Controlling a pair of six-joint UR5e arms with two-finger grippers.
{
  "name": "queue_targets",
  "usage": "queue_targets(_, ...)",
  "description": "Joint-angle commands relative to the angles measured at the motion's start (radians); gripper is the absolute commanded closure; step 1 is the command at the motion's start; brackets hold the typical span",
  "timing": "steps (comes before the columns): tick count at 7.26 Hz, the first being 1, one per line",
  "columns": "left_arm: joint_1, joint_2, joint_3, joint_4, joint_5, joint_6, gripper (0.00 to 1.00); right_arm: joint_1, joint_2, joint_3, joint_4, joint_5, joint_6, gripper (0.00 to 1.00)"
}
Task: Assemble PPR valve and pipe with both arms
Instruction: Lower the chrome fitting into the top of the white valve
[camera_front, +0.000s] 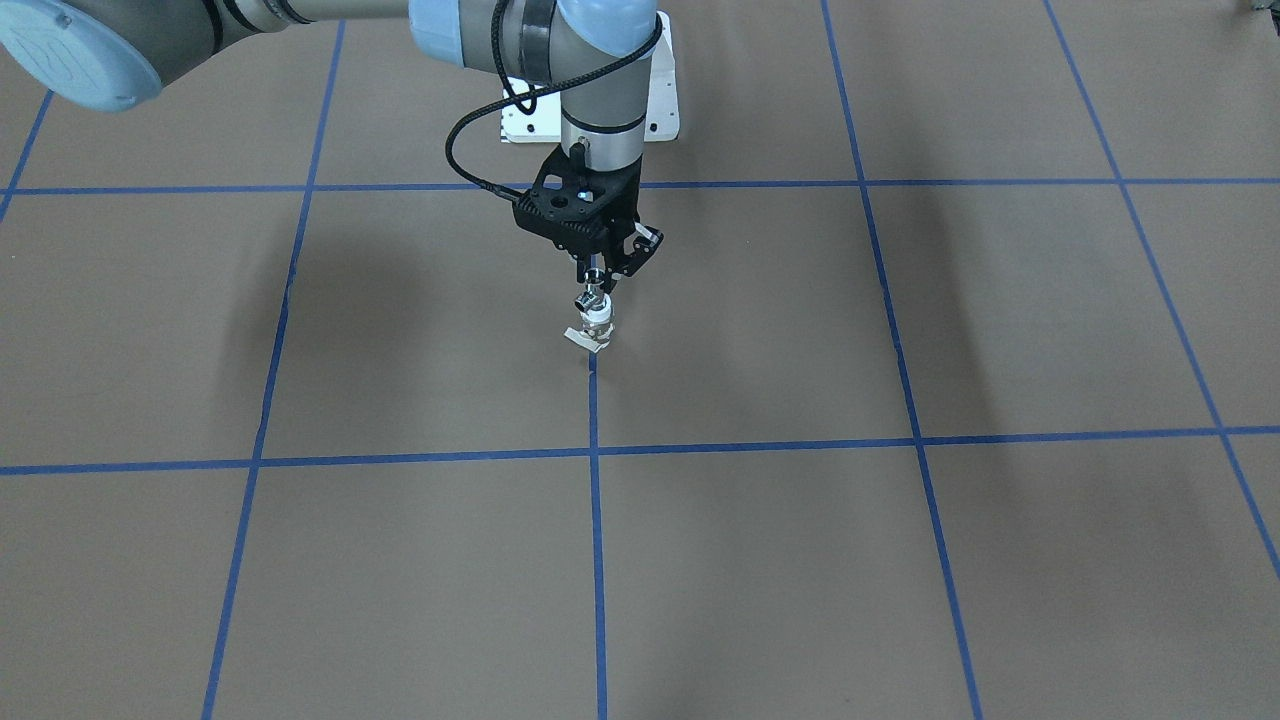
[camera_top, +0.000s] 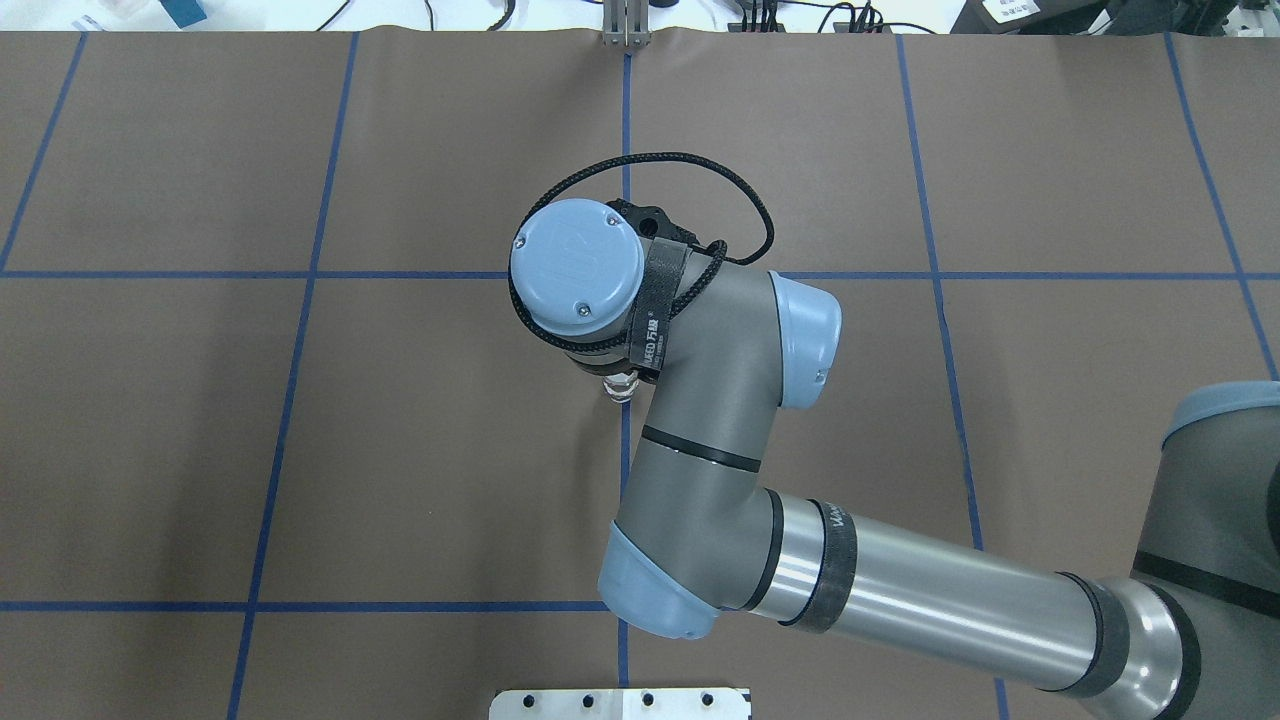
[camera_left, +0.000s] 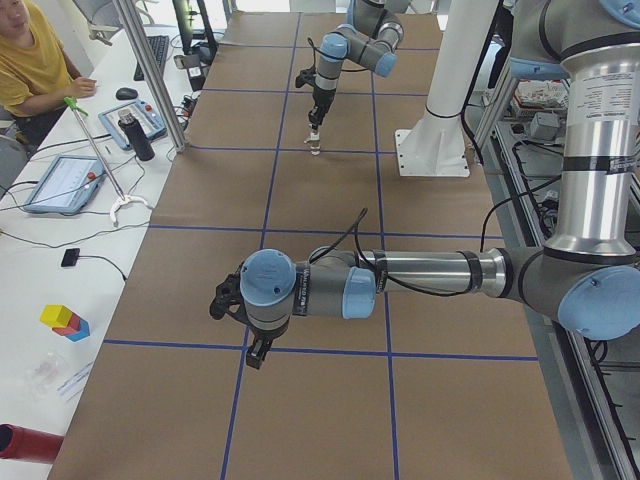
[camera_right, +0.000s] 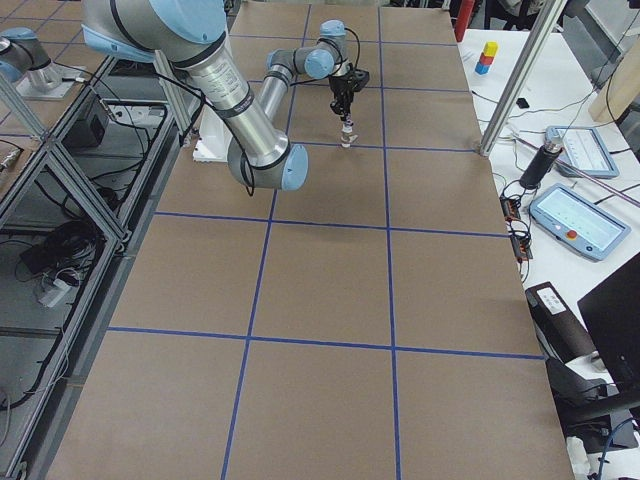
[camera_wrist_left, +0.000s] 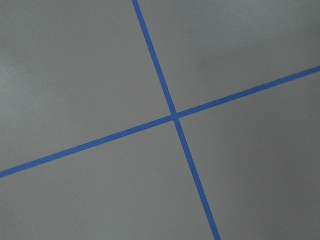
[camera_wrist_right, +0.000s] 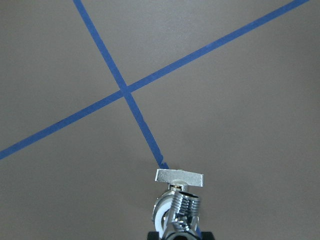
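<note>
Your right arm (camera_top: 900, 590) reaches across to the middle of the surface (camera_front: 900, 560), with its wrist pointing straight down. The right hand (camera_front: 602, 280) is closed on the pipe (camera_front: 590, 300), its two fingers pinching the shiny chrome piece from either side. The PPR valve (camera_front: 599, 324) sits directly beneath the pipe and touches it, so the two stand as one upright stack under the hand. The valve's flat lever tab (camera_front: 579, 337) sticks out low on the side, toward the left in the front view. The stack is right over one of the blue tape lines (camera_front: 596, 520), partway along a line that runs toward the front camera. You cannot tell from these views whether the valve's lower end rests on the surface or is just above it. In the overhead view the wrist covers nearly all of the hand, and only a glint of the parts shows below the joint cap. Your left arm (camera_left: 430, 272) is held high and stretched out over the surface, well apart from the parts, with the left hand (camera_left: 258, 352) pointing down near a tape crossing. That hand shows only in the side view, so you cannot tell whether it is open or closed. A person in a yellow top (camera_left: 30, 55) is at the edge of that view, near a tablet (camera_left: 62, 182).
</note>
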Motion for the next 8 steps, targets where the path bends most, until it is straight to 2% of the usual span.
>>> queue_targets(1, 0.0, 0.0, 0.0, 0.0, -0.001, 0.0, 0.0, -0.001, -0.002, -0.001, 0.001, 0.002, -0.016, 1.0)
queue_targets(4, 0.0, 0.0, 0.0, 0.0, -0.001, 0.0, 0.0, -0.001, -0.002, -0.001, 0.001, 0.0, -0.059, 0.01)
queue_targets(8, 0.0, 0.0, 0.002, 0.0, -0.001, 0.0, 0.0, 0.02, 0.012, 0.017, 0.001, 0.005, -0.078, 0.0)
